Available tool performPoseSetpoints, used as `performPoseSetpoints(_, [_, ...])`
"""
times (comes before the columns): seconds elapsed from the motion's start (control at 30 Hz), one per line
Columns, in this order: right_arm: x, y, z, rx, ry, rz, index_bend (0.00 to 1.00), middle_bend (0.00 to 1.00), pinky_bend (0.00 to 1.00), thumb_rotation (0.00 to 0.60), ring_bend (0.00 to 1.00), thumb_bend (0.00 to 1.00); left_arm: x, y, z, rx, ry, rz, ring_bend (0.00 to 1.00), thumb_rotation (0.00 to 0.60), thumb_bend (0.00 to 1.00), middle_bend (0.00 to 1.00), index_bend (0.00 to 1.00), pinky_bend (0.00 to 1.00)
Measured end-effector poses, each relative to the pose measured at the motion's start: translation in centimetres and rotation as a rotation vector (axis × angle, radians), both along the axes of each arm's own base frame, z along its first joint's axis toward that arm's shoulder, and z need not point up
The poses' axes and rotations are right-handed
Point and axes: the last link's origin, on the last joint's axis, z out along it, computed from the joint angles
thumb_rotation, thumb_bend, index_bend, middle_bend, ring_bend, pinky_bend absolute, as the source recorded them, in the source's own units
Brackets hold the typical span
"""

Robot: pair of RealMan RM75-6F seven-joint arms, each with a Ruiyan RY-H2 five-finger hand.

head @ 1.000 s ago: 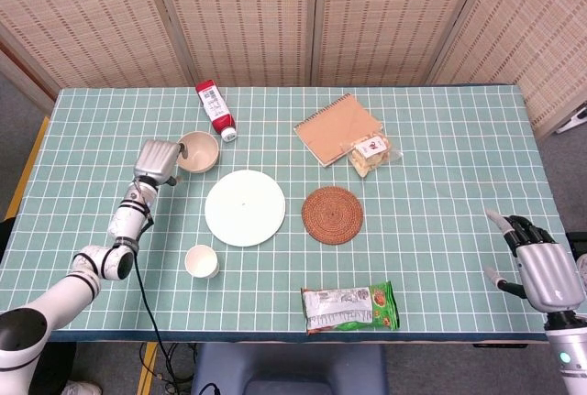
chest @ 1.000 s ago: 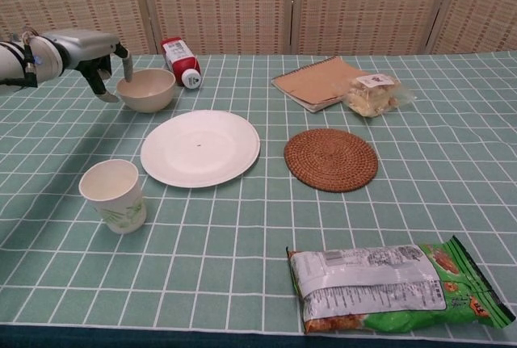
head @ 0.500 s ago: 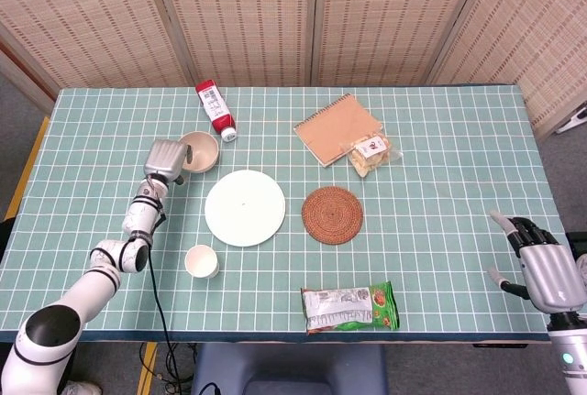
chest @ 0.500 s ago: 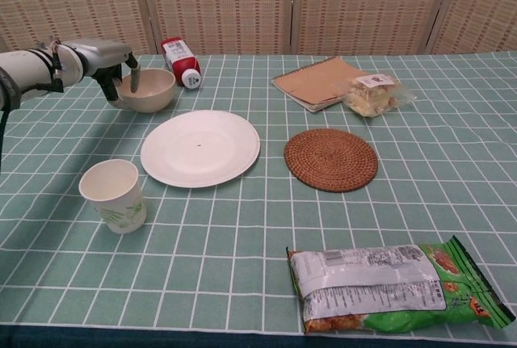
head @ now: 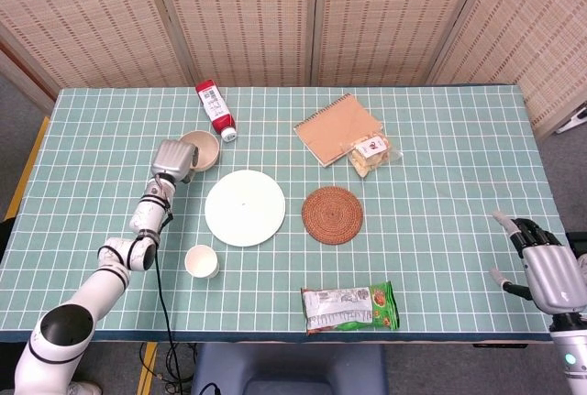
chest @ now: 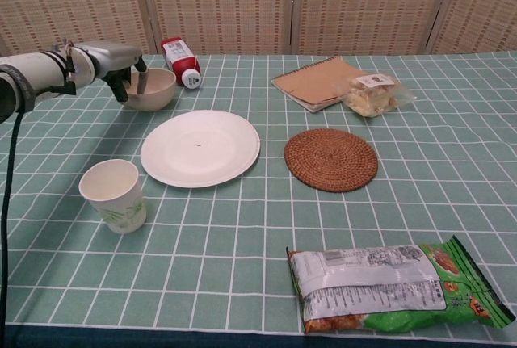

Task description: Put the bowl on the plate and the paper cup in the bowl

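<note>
- Bowl (chest: pixel 150 89) sits on the bench (head: pixel 440 138) with my left hand (chest: pixel 121 60) on its near-left rim; one finger is hooked inside the bowl and another is down its outer wall, so I read it as gripping the rim.
- A second ago that hand was beside the bowl, just short of the rim; since then I have brought it forward and over the edge. The bowl itself has not shifted.
- Plate (chest: pixel 200 147) lies just to the right of and nearer me than the left hand, apart from the bowl. Paper cup (chest: pixel 114 194) stands upright nearer still, beside the plate's left edge. Neither has moved.
- Red bottle (chest: pixel 181 61) lies on its side just beyond the bowl, past my fingers.
- My right hand (head: pixel 548 272) hangs off the bench's near right corner, fingers spread, holding nothing; it has drifted slightly outward.
- Only the head view shows the right hand, and the whole left arm (head: pixel 128 248) reaching up from the near-left edge.
- Both views show the finger inside the bowl; from above, the hand's housing covers the rim there.
</note>
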Motion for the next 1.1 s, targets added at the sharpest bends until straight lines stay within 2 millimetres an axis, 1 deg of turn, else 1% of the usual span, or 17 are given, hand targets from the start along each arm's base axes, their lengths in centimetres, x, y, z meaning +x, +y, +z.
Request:
performPoseSetpoints(0.23, [-0.1,0.0,0.0,0.001,-0.003,-0.004,0.12,0.24,0.30,0.600,0.16,0.21,-0.1,-0.1,-0.2,-0.002,0.006,-0.003,0.91,0.600,0.44,0.96,0.57,0.96])
performPoseSetpoints(0.4, [0.0,-0.1,0.0,0.003,-0.004,-0.003,0.12,0.24,0.30,0.600,0.16,0.21,0.1,-0.3,0.0,-0.001,-0.009,-0.029,0.91,0.600,0.44,0.97,0.57,0.96])
performPoseSetpoints(0.63, [0.2,-0.4,-0.2,0.008,-0.004,0.003,0.12,0.24,0.30,0.600,0.16,0.21,0.6,-0.8,0.8,-0.014,-0.025,-0.108,0.91,0.600,0.44,0.96,0.58,0.96])
performPoseSetpoints(0.83, [0.4,-0.4,-0.2,0.009,-0.002,0.008,0.12,0.24,0.30,0.600,0.16,0.21,1.3,-2.1,1.1,-0.050,-0.054,-0.197,0.91,0.600,0.44,0.96,0.59,0.96])
performPoseSetpoints(1.1, [0.6,-0.4,-0.2,0.010,0.000,0.010,0.12,0.24,0.30,0.600,0.16,0.21,2.8,-5.5,0.2,-0.153,-0.078,-0.355,0.91,0.600,0.44,0.96,0.60,0.96])
